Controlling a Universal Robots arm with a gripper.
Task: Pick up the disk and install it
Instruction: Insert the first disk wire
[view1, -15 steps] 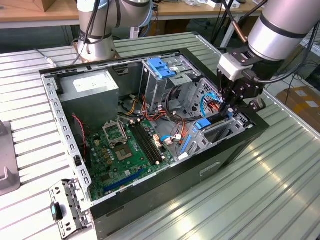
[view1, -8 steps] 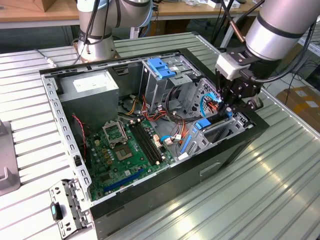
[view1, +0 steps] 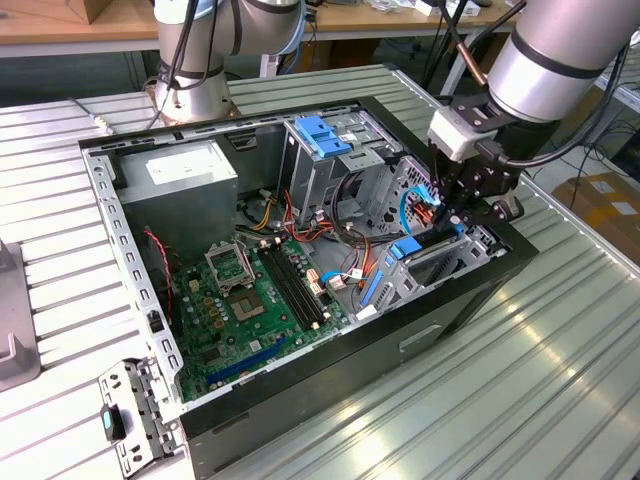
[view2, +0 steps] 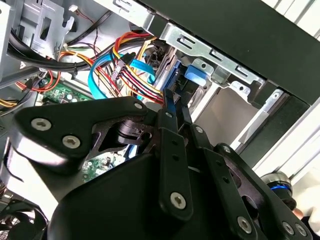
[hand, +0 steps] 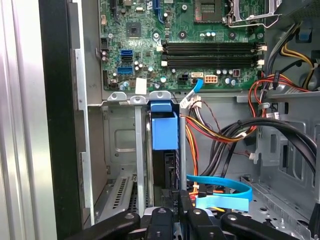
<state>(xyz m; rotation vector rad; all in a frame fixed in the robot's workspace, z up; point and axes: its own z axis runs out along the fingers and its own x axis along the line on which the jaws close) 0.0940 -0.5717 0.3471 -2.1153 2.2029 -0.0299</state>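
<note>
The gripper (view1: 447, 213) reaches into the open computer case (view1: 440, 320) on the table (view1: 560, 380), fingers (hand: 161, 220) pinching the disk (hand: 164, 132) standing edge-up in its bay.

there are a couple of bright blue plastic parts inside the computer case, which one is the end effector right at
The disk, standing on edge in the bay at the case's front wall, directly under the end effector. The other, a wider blue latch piece, sits atop the drive cage further back.

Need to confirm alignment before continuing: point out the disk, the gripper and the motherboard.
disk (hand: 164, 131): first wrist view, on its blue carrier face in the bay.
gripper (view1: 452, 213): exterior view, midway between its fingertips, inside the case.
motherboard (view1: 225, 305): exterior view, on the green board.
</note>
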